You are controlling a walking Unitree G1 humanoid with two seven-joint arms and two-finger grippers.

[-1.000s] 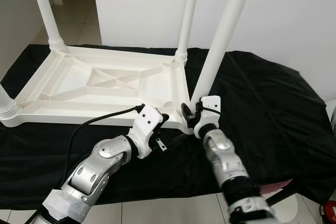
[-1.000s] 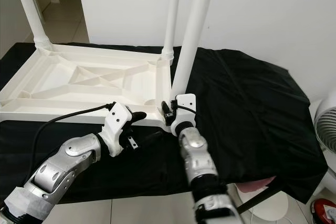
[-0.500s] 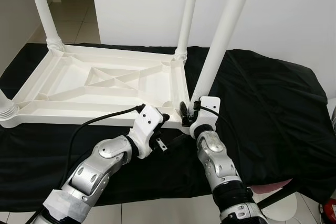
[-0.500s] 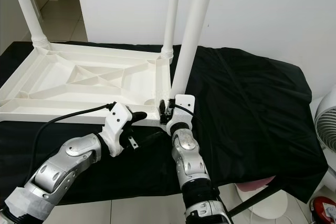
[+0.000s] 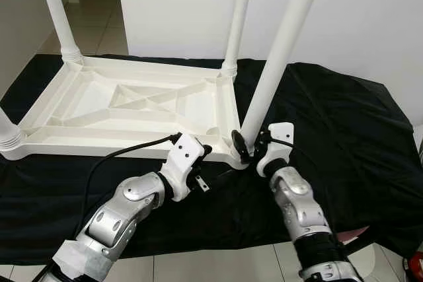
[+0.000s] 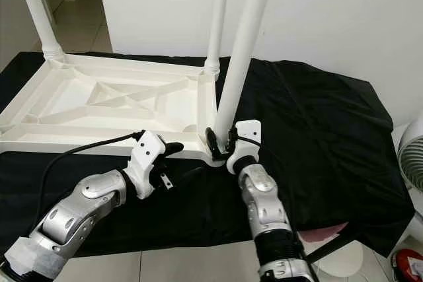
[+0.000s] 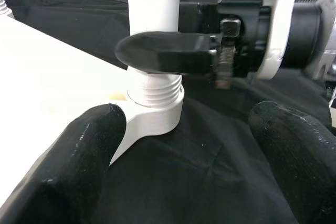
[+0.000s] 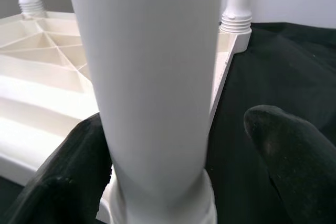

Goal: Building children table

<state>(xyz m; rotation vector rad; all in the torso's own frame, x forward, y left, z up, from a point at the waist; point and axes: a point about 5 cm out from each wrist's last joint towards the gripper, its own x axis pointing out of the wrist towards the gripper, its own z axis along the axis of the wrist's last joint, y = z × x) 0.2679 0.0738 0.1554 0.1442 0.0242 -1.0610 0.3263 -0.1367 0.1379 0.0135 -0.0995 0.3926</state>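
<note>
**Both grippers at the near right corner of the upturned table**

The right gripper (image 5: 246,147) reaches forward from a bent silver arm to the foot of the nearest table leg (image 5: 281,44), its fingers spread wide on either side of the leg and not closed on it. The right wrist view shows this best: the leg rises between the two black fingers (image 8: 286,150), close against one finger and with a clear gap to the other. The leg leans slightly to the right as it stands in the corner socket (image 7: 155,114).

The left gripper (image 5: 205,150) is held low by a bent left arm, just left of the same corner, its fingers open and holding nothing. In the left wrist view, one of its fingers (image 7: 79,161) lies against the white edge of the table, the other over the black cloth, and a finger of the right gripper crosses in front of the ribbed base of the leg.

The white plastic table (image 5: 132,107) lies upside down on a black cloth (image 5: 337,123) covering the bench, its ribbed underside facing up. Other legs (image 5: 239,14) stand upright in the remaining corners. A black cable (image 5: 125,151) runs along the left forearm.
</note>
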